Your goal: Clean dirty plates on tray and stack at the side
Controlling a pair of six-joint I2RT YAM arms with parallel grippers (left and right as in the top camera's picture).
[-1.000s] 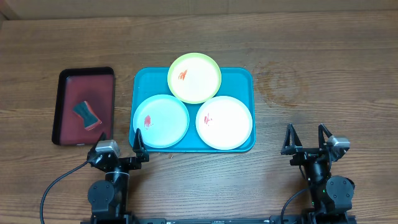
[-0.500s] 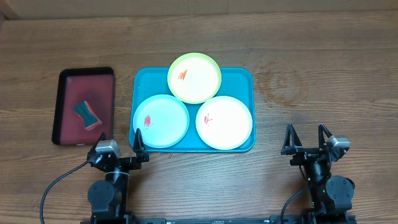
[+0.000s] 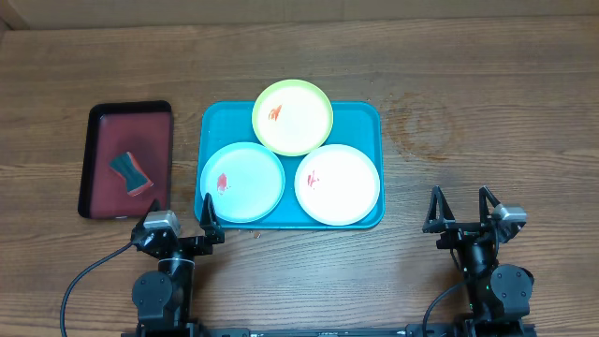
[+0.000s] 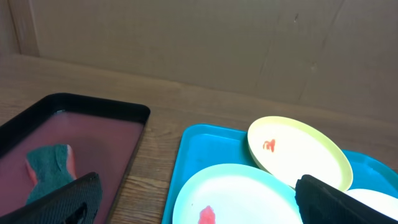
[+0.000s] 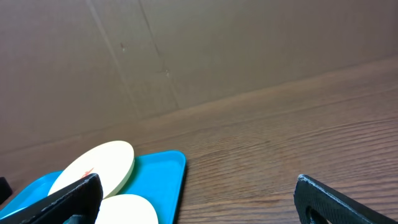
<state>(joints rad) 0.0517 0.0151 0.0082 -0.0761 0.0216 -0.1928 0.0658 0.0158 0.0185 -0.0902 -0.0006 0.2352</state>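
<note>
We see a grained wooden table (image 3: 487, 94) filling the overhead frame. At its centre lies the smooth turquoise tray (image 3: 225, 122), rectangular with rounded corners and a raised rim. A smaller dark red tray (image 3: 108, 131) sits to its left.

Three round plates rest on the turquoise tray: a yellow-green plate (image 3: 293, 117) at top, a light blue plate (image 3: 242, 183) lower left and a white plate (image 3: 338, 184) lower right. Each is smeared red, and only the overhead view shows the white plate's smear.

A green sponge (image 3: 130, 172) lies in the red tray.

The wrist views show a cardboard wall (image 4: 205, 43) rising behind.

At the bottom, the left gripper (image 3: 181, 211) and right gripper (image 3: 460, 204) gape wide, empty.
</note>
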